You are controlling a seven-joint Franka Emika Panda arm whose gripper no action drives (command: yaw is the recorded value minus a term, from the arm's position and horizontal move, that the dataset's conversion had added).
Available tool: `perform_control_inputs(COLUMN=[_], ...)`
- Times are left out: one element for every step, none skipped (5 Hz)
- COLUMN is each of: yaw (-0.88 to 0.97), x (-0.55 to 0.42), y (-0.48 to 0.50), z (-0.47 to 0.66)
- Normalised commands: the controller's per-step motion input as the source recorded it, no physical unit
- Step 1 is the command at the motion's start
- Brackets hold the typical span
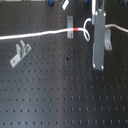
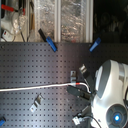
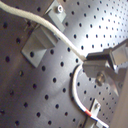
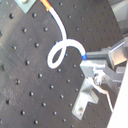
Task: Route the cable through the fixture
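The white cable [image 1: 35, 35] runs from the first exterior view's left edge across the black board to its red band [image 1: 75, 31]. It then curls into a small loop [image 4: 59, 52] and reaches my gripper [image 3: 93, 67], which is shut on the cable. Past the fingers, the cable [image 3: 47, 27] lies over a grey metal fixture clip [image 3: 39, 44] and trails off to the first exterior view's right [image 1: 119, 28]. That clip [image 1: 108, 40] stands right beside the gripper [image 1: 98, 30]. Another clip [image 1: 70, 22] stands just behind the red band. The cable sits in it.
A third metal clip [image 1: 20, 53] stands apart on the board, toward the first exterior view's left. In the second exterior view, blue clamps [image 2: 51, 44] and clutter line the board's far edge, and the white arm [image 2: 111, 95] fills the second exterior view's lower right.
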Motion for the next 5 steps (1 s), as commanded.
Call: perform_control_inputs(yaw=[0.11,0.08,0.00,-0.28,0.00], x=[0.002,0.030,0.000,0.090,-0.001], y=[0.297,0.163,0.000,-0.216,-0.008], z=[0.10,0.00,0.03,0.12,0.03])
